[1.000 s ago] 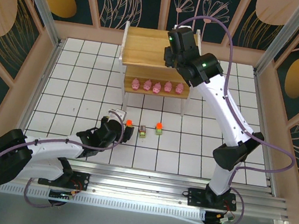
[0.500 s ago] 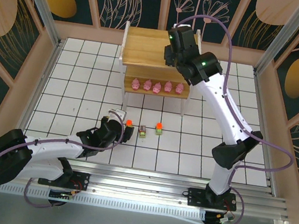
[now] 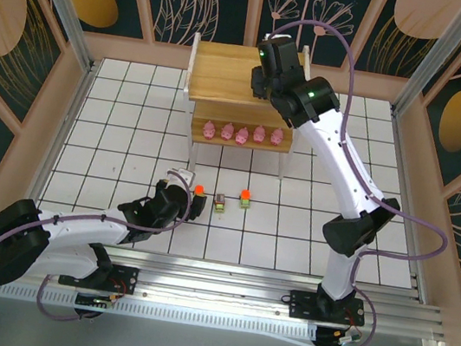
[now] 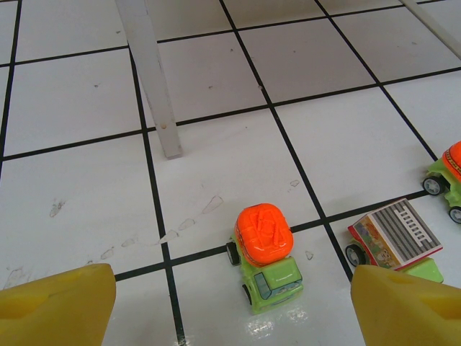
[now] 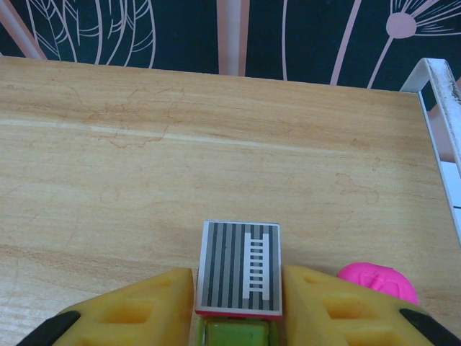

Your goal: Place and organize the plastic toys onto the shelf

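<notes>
Left arm lies low along the near side of the bench (image 3: 133,122); left pincer (image 4: 234,310) spread wide, both yellow fingers (image 4: 61,303) down near the tiles and gripping nothing. Orange-topped vehicle (image 4: 265,252) stands on the bench between and just ahead of the fingers, touching neither; in the top view it sits just beyond the pincer (image 3: 199,190). To its right, near but apart, a striped-roof vehicle (image 4: 395,234) (image 3: 220,203), tilted; further right a second orange-topped vehicle (image 4: 450,173) (image 3: 246,198), cut by the wrist-view edge. All three are on the bench in front of the shelf (image 3: 225,71). One white leg (image 4: 151,79) of the shelf stands on the tiles beyond the first vehicle. Lower tier: five pink pigs (image 3: 242,134) in a left-to-right row. Right arm reaches up and over to the right part of the top tier. Right pincer (image 5: 238,288) opening to let go of a ladder-roof vehicle (image 5: 240,277), fingers still close by its sides: grey striped roof with a white ladder, magenta rim, green body below. It is over the wooden top tier, near the front right; cannot tell whether its wheels touch the wood. Magenta toy (image 5: 378,282) sits on the same tier just beside the right-hand finger, partly hidden by it
</notes>
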You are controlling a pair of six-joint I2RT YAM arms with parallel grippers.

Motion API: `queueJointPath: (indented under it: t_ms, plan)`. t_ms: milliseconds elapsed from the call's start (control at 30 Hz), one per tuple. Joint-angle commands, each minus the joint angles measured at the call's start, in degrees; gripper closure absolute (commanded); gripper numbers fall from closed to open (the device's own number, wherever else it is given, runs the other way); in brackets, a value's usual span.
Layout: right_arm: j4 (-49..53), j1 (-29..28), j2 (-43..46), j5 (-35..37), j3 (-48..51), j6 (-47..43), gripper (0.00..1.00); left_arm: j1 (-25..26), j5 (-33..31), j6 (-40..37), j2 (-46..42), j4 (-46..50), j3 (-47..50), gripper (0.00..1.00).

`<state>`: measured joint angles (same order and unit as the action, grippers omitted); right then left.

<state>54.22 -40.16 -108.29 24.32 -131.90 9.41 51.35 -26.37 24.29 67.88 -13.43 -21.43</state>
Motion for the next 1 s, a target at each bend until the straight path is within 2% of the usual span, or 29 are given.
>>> queueJointPath:
  t_ms: [0, 633, 867, 967]
  plan:
    - [1.24, 0.38, -0.53, -0.27, -1.52, -0.47, 0.62, -0.29, -1.11, -0.12, -0.29, 0.16, -1.42, 0.15]
    - [0.98, -1.30, 4.85, 3.92, -1.85, -0.86, 0.55, -0.33, -1.73, -0.12, -0.63, 0.03, -1.25, 0.15]
    - [-0.62, -3.44, 9.61, 6.56, 1.85, -0.53, 0.54, -0.30, -2.61, -0.12, -1.55, 0.03, -0.84, 0.15]
    - [-3.66, -4.99, 14.64, 8.21, 9.11, 0.13, 0.54, -0.29, -3.21, -0.09, -1.74, -0.02, -0.64, 0.15]
